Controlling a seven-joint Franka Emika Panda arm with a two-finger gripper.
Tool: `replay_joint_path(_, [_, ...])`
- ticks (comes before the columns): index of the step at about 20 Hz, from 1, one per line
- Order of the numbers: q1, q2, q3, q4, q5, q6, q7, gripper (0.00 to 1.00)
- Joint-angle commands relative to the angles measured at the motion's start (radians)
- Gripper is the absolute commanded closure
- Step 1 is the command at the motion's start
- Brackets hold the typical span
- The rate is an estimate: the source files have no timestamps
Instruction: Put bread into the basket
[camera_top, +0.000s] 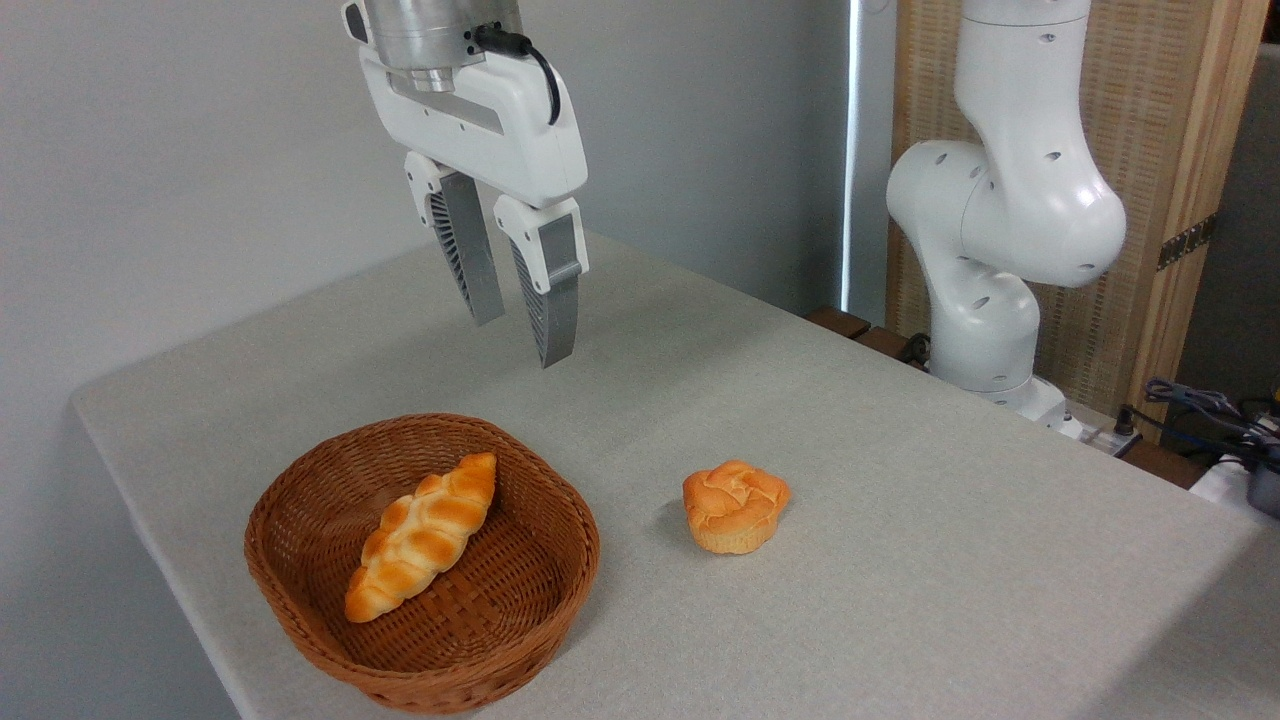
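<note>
The claw (525, 340) hangs high above the tabletop (900, 480), released and holding nothing, its two ribbed fingers (548, 290) pointing down with a wide gap between them. It sits nearer the tabletop's far edge than the near one, roughly above the far side of the basket (300, 600) rather than over the bun.

The basket stands toward the tabletop's left edge, close to the near edge, and already holds a long braided loaf (425, 535) lying slantwise across its floor. The bread (735, 505), the small round knotted bun, rests on the bare tabletop just beside the basket on its right, apart from the rim and untouched, so the task's pick has not yet begun.

Judging by its look, the bun should be light and somewhat yielding (whether it is real dough or a foam model cannot be told from this view), so a gentle squeeze ought to be enough and a hard one may dent it. The twisted top is bumpy and could let the fingers slide; the paler, straighter sides of the base look like the surer place to take hold, with the fingers coming down on opposite flanks. Dropping it into the free space right of the loaf seems easiest.
</note>
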Motion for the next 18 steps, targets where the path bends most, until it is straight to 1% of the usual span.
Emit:
replay_joint_path(1, [-0.005,-0.001,0.009,0.015,0.008,-0.022,-0.015,0.0])
replay_joint_path(15, [-0.003,-0.009,0.009,0.009,0.011,-0.018,-0.009,0.0])
replay_joint_path(18, [0.0,-0.039,0.015,-0.031,0.009,-0.015,-0.006,0.0])
